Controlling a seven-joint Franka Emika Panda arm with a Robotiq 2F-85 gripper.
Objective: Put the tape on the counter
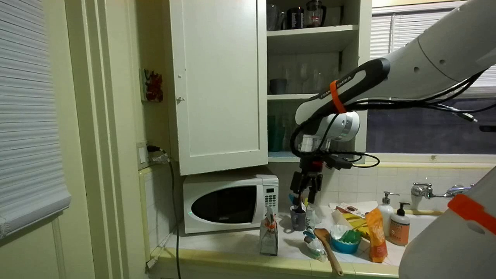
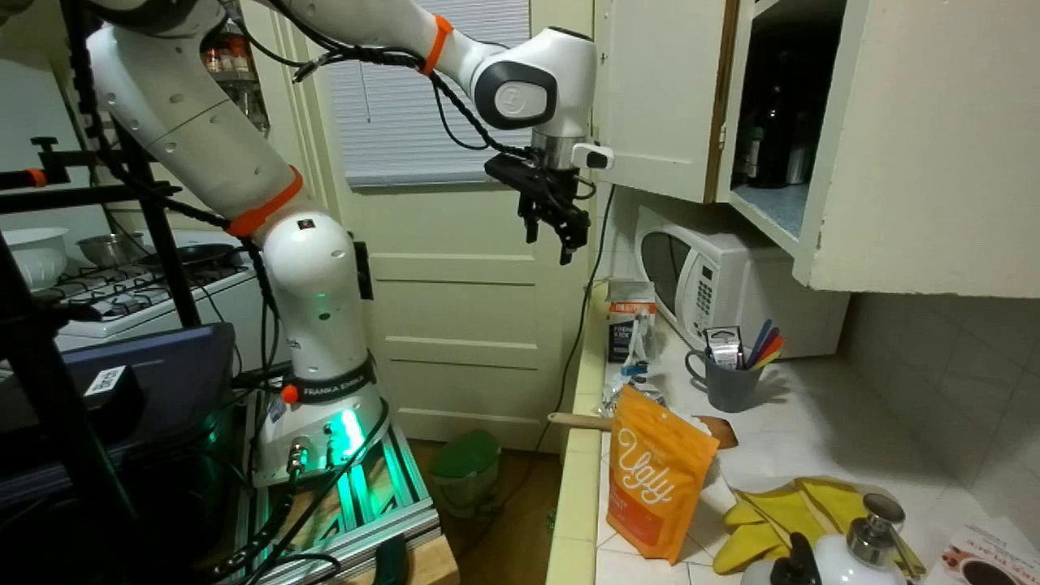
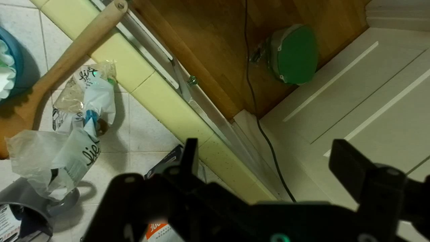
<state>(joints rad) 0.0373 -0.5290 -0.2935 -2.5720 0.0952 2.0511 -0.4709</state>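
Observation:
The counter is a pale tiled worktop with a yellow front edge, and it shows in all views. I cannot make out a roll of tape for certain. A small black and white package stands in a grey mug on the counter; both show partly at the lower left of the wrist view. My gripper is open with nothing between its fingers. It hangs pointing down above the counter's front edge near the microwave, in both exterior views.
A microwave stands under an open cupboard door. On the counter are a box, a plastic bag, a wooden spoon, a blue bowl, an orange pouch, yellow gloves and soap bottles.

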